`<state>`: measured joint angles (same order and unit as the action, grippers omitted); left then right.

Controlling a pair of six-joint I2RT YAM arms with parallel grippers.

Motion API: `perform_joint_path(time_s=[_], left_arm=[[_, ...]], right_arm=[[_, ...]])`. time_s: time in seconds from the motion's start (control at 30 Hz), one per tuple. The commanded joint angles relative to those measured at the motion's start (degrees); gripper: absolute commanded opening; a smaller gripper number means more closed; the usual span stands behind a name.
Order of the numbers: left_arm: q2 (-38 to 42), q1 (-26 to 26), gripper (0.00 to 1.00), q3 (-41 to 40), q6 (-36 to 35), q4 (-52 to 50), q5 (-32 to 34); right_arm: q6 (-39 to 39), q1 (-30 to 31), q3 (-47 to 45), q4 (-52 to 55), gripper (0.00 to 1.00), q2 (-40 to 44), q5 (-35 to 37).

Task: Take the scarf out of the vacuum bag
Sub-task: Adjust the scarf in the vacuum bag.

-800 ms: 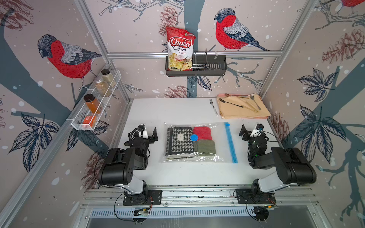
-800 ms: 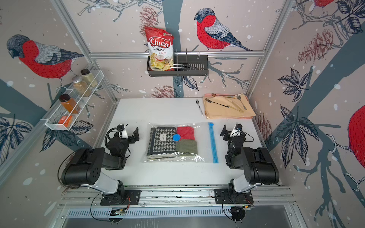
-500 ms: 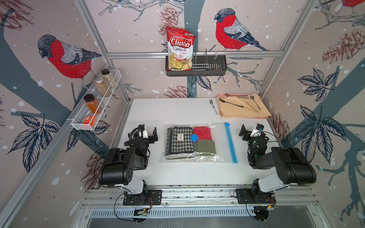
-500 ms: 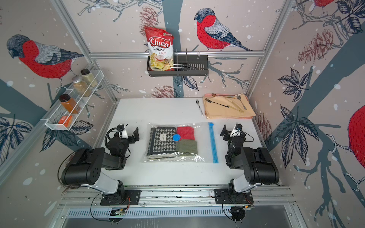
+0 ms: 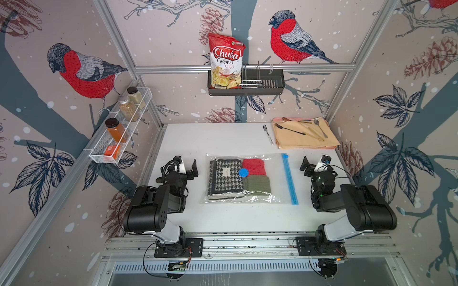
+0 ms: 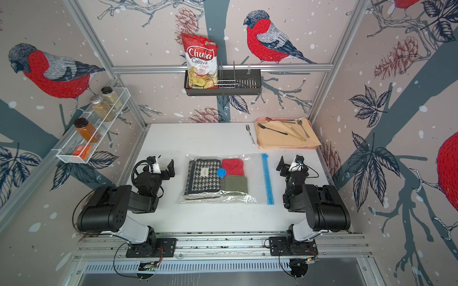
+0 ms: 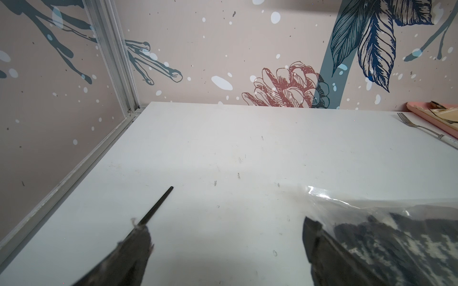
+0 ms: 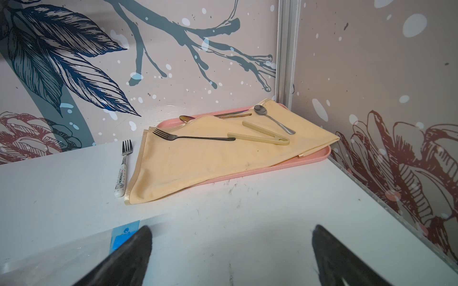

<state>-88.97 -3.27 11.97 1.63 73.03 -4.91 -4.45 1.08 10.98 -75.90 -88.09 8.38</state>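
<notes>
Scarf (image 5: 225, 179) is seen lying flat inside vacuum bag (image 5: 276, 178), flanked by left gripper (image 5: 186, 166) and right gripper (image 5: 314, 164), both spread wide and empty.

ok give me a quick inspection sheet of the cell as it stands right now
surface: white table, a few scuff marks, no spills seen
job's things: scarf inside the vacuum bag, flat mid-table, beside a red knit and an olive knit; blue zip strip on the right arm's side
clutter: fork beside a pink tray holding a beige cloth and cutlery, far corner
grippers: left tool open, empty, by the bag's edge; right tool open, empty, near the zip strip
cables: black loop at the left wrist, apart from the bag
surroundings: chips bag in a wall rack, spice jars on a side shelf
</notes>
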Motion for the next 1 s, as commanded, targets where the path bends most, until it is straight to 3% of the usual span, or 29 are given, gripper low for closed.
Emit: perform_joint_path(time_s=[0.0, 0.33, 0.43, 0.53, 0.6, 0.7, 0.77, 0.83, 0.9, 0.97], left_arm=[[0.02, -0.11, 0.98, 0.07, -0.04, 4.09, -0.72], [0.10, -0.24, 0.98, -0.78, 0.45, 5.64, 0.07], [0.16, -0.17, 0.98, -6.04, 2.19, 15.59, 4.41], [2.75, -0.16, 0.98, -13.02, 3.12, 26.76, 7.48], [7.33, -0.16, 0.98, -17.05, 3.37, 30.02, 8.89], [19.10, -0.07, 0.98, -20.77, 5.68, 27.94, 12.42], [30.45, 0.64, 0.98, -21.02, 9.29, 19.09, 15.28], [45.44, 2.17, 0.98, -17.19, 10.93, -3.19, 18.22], [58.42, 4.73, 0.98, -6.62, 15.82, -35.02, 27.09], [63.13, 5.89, 0.99, -0.65, 18.59, -47.42, 31.92]], right_arm=[[0.31, -0.03, 0.18, -0.75, 1.00, -0.01, 0.37], [0.23, -0.03, 0.09, -0.96, 1.00, 0.03, 0.32], [-0.09, -0.01, -0.98, -2.68, 1.00, 0.46, 0.94], [1.73, 1.76, -4.38, -3.75, 1.00, 6.98, 3.51], [4.31, 5.72, -2.59, 5.19, 1.00, 15.28, 8.99], [6.88, 12.23, 6.28, 27.42, 1.00, 24.52, 13.83], [7.25, 17.07, 12.50, 36.78, 1.00, 25.94, 20.83], [5.97, 21.50, 18.51, 44.27, 1.00, 25.83, 29.36], [3.81, 24.65, 22.95, 48.71, 1.00, 25.04, 33.92], [2.77, 27.02, 25.43, 50.07, 1.00, 24.35, 36.61]])
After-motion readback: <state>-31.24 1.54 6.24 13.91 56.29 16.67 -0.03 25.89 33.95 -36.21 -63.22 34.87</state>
